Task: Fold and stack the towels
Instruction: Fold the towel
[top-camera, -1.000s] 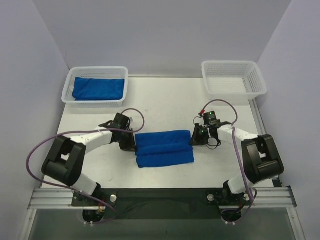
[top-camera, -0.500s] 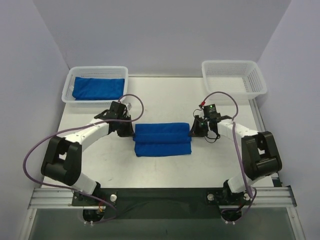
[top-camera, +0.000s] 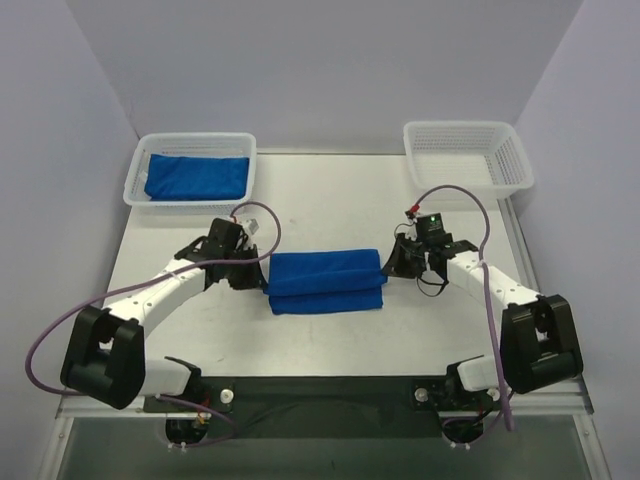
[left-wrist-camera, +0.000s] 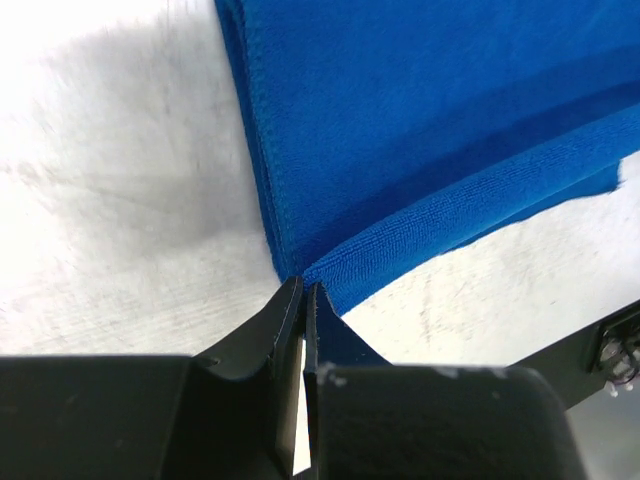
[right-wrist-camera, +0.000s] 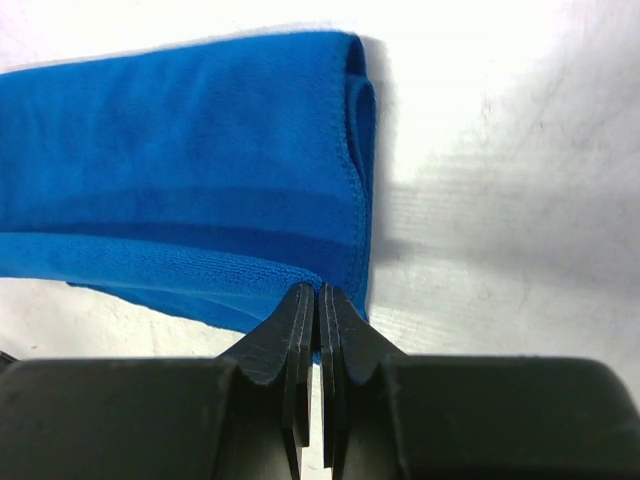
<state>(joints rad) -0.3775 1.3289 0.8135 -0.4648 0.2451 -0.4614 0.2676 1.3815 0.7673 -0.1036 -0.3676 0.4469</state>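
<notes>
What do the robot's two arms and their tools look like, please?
The left arm and right arm are white with bulky black joints. The left tool and right tool are black, with flat tapered fingers. A purple cable loops along each.

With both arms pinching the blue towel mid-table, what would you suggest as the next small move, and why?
Probably lower both ends until the pinched layer lies flat on the towel. The left gripper and right gripper have their jaws shut on its opposite short ends, and the fold covers most of the lower layer.
</notes>
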